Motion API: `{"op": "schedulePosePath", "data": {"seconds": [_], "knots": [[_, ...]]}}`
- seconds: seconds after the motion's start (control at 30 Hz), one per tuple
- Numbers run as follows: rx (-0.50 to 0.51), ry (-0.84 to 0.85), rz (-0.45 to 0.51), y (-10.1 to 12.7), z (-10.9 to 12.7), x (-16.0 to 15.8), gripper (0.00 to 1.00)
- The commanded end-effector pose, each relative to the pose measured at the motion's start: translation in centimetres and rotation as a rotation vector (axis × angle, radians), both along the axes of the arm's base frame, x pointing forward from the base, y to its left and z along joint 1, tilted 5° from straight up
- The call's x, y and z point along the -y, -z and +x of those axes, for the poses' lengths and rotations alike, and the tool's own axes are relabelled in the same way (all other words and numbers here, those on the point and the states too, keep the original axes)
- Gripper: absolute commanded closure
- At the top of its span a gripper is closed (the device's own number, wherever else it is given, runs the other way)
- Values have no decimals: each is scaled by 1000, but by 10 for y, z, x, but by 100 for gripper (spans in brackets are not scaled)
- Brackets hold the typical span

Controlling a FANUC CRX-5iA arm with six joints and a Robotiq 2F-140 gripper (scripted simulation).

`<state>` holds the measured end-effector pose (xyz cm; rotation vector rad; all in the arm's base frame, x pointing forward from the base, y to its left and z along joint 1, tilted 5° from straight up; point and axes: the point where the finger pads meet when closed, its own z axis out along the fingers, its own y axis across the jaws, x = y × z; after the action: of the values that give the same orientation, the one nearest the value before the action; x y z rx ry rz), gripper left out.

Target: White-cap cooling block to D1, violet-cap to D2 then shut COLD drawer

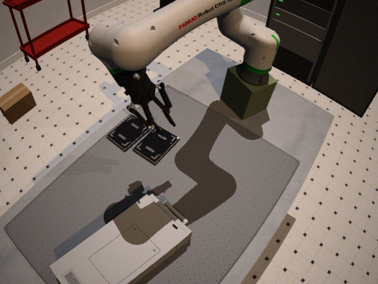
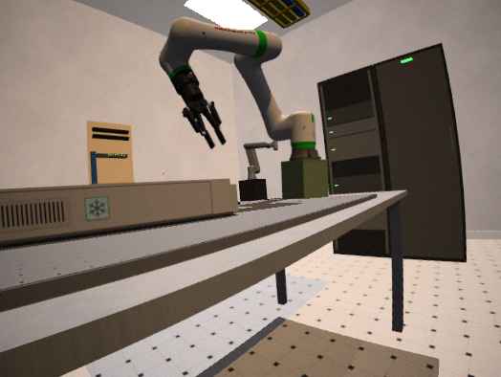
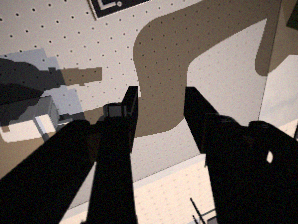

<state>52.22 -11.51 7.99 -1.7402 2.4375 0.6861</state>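
The cooler COLD (image 1: 122, 249) (image 2: 143, 203) (image 3: 35, 120) is a beige box at the near end of the table, with its drawer end facing the deck slots. No cooling block or tube shows in any view. Two black deck slots with white corner locators lie side by side: D1 (image 1: 156, 144), nearer COLD, and D2 (image 1: 129, 132) beyond it. Both are bare. A corner of one slot (image 3: 107, 6) shows in the wrist view. My gripper (image 1: 163, 125) (image 2: 216, 143) (image 3: 161, 100) hangs high above the table near the slots, tilted, with its fingers partly apart and nothing between them.
The grey perforated table (image 1: 234, 187) carries the arm's green pedestal (image 1: 249, 94) at its far side. A red cart (image 1: 50, 32) and a cardboard box (image 1: 16, 101) stand on the floor to the left. Black cabinets (image 1: 324, 43) stand at the back right.
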Motion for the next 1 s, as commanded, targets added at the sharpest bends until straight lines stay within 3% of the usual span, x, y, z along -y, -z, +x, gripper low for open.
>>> {"op": "schedulePosePath", "data": {"seconds": [0.0, 0.97], "knots": [[39, -59, -5, -3, -3, -4, 65], [320, -720, -37, -15, -40, -41, 65]]}}
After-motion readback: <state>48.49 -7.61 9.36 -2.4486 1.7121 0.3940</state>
